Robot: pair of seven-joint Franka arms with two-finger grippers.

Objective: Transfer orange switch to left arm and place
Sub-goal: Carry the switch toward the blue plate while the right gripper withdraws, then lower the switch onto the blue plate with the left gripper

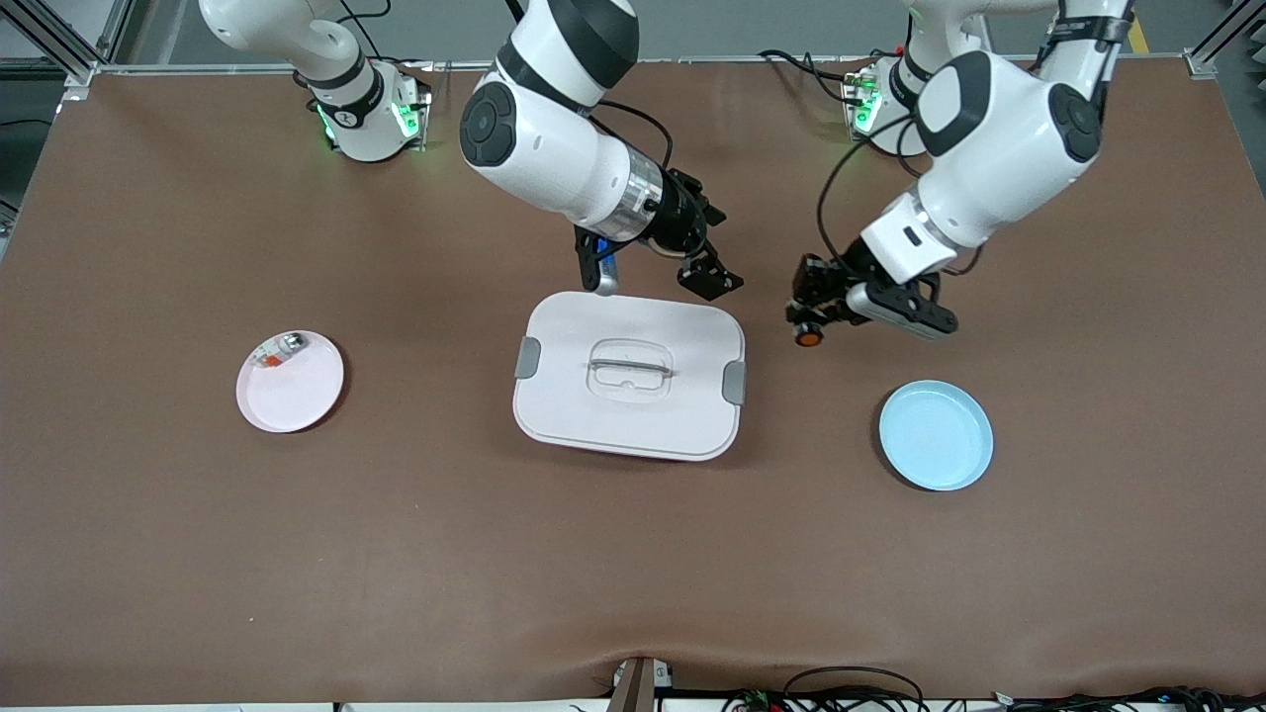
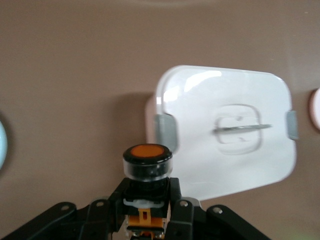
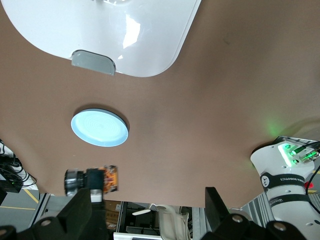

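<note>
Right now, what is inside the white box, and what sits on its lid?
The box is closed, both grey clips in place, so its contents are hidden. Nothing rests on the lid; the right gripper, open, hangs over its edge nearest the robots' bases.

Left wrist view chops off the pink plate (image 2: pixel 316 109) and blue plate (image 2: pixel 2 145) at the edges, and the orange switch (image 2: pixel 147 172) base sits buried between the jaws.

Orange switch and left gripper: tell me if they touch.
Touching. The left wrist view shows the left gripper clamped on the orange switch body.
</note>
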